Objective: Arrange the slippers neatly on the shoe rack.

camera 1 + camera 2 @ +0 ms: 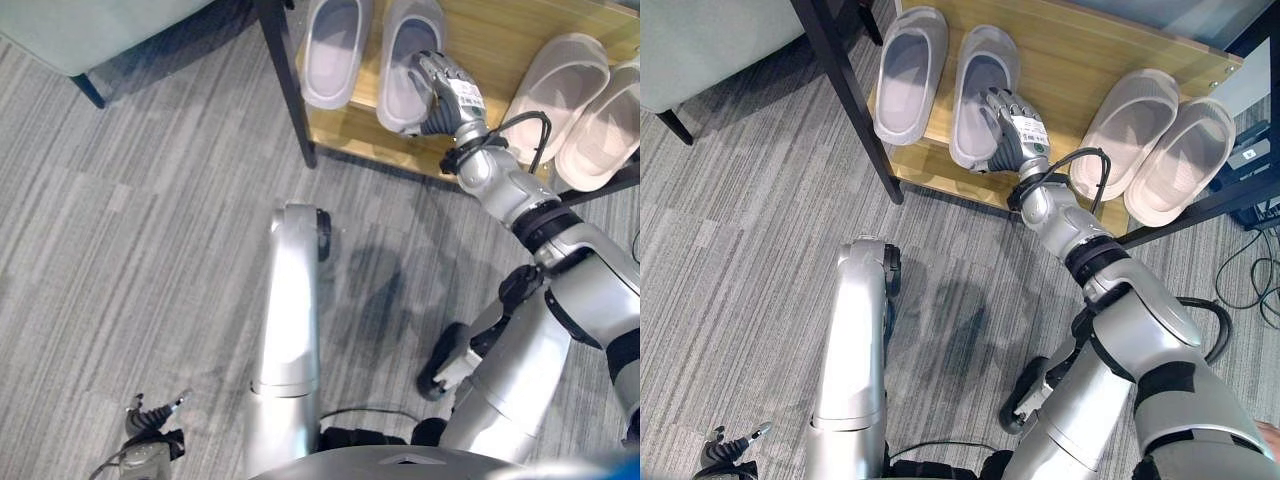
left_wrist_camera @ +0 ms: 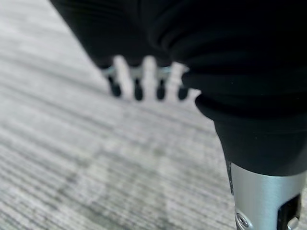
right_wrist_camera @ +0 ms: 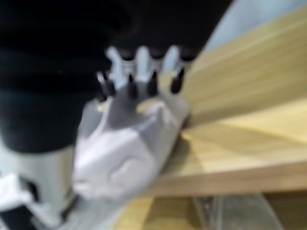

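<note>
Right fingers point(image 3: 139, 79): spread over the heel end of a grey slipper point(image 1: 980, 95); you have your right hand point(image 1: 1012, 128) open on it, on the wooden shelf point(image 1: 1080, 50) of the shoe rack.
Left fingers point(image 2: 144, 81): hanging relaxed and holding nothing; your left hand point(image 1: 150, 420) is low over the carpet point(image 1: 130, 250), well away from the rack.
Slipper under the right hand: lies sole-down on the shelf just beside its grey partner point(image 1: 905, 70), toes pointing to the back, heel near the front edge.
Risk, edge: the heel sits close to the shelf's front lip; if you pull back with the fingers closed, you could drag the slipper off onto the carpet.
Risk, alignment: a sideways twist on withdrawal could skew it against its partner or push that one toward the black rack post point(image 1: 845, 95).
Risk, neighbours: the beige pair point(image 1: 1160, 145) lies near your forearm; a wide withdrawal could nudge it.
Count, grey slippers: two.
Count, beige slippers: two.
Count, shelves seen: two.
</note>
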{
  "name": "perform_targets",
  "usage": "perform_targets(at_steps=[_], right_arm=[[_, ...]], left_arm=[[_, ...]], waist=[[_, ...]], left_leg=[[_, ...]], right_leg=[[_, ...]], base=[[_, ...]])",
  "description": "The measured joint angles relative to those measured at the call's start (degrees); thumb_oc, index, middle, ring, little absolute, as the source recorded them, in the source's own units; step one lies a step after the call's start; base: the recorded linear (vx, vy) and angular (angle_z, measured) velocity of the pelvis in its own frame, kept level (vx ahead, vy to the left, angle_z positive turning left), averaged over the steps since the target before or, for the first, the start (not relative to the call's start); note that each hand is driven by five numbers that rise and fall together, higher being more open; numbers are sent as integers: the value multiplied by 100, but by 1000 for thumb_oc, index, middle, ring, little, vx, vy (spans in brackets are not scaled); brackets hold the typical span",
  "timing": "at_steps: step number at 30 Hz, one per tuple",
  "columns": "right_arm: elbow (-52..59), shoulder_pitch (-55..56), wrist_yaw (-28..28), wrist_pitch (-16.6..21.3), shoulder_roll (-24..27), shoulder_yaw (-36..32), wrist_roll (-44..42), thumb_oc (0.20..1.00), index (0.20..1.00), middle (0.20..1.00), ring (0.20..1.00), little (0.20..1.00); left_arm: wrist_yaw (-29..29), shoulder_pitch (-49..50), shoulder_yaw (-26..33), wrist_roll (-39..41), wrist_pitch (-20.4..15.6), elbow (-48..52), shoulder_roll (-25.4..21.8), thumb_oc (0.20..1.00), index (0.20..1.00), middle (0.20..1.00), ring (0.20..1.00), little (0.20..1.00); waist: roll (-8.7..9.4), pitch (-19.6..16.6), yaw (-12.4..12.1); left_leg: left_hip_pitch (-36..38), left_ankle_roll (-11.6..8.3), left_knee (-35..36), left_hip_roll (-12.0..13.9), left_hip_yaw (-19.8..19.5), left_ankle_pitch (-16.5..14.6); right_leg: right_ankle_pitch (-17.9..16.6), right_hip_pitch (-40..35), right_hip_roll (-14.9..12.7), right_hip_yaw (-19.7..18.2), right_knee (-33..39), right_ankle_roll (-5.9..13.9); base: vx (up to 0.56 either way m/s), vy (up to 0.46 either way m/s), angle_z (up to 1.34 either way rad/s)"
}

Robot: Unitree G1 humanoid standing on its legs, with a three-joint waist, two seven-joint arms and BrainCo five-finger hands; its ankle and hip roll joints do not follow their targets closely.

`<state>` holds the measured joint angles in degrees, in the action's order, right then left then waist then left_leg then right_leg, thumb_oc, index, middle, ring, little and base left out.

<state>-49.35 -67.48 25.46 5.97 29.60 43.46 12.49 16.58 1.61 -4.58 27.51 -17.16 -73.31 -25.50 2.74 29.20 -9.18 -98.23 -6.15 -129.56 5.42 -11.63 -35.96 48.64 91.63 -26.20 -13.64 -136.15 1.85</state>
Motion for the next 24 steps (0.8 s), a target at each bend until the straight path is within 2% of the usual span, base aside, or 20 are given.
perform_targets(at_steps=[8,10,17,24], right_arm=[[-40,-7,-13,-5,-118,23,-12,1000,1000,1000,1000,1000],[-170,-58,25,-52,-378,16,-70,1000,1000,1000,1000,1000],[-167,-82,-4,-58,-636,13,-161,1000,1000,1000,1000,1000],[-158,-82,1,-62,-659,7,-146,1000,1000,1000,1000,1000]], left_arm=[[1,1,-2,-4,4,-7,-3,1000,1000,1000,1000,1000],[1,-6,-5,-5,5,-4,-4,1000,1000,1000,1000,1000],[7,-25,-63,-9,6,-7,-6,1000,1000,1000,1000,1000],[13,-34,-227,-20,9,-9,-7,1000,1000,1000,1000,1000]], waist=[[-2,1,-37],[-4,-1,-25],[-6,-4,-44],[-7,-3,-47]], left_leg=[[10,-1,-1,3,6,0],[33,-1,-6,5,1,-1],[43,-3,1,7,1,-1],[43,-4,-2,8,2,-1]], right_leg=[[0,0,3,-9,-9,0],[0,-4,11,-14,-21,0],[0,-8,10,-17,-30,0],[0,-7,12,-20,-31,0]], base=[[0,0,0],[0,0,0],[0,0,0],[0,0,0]])
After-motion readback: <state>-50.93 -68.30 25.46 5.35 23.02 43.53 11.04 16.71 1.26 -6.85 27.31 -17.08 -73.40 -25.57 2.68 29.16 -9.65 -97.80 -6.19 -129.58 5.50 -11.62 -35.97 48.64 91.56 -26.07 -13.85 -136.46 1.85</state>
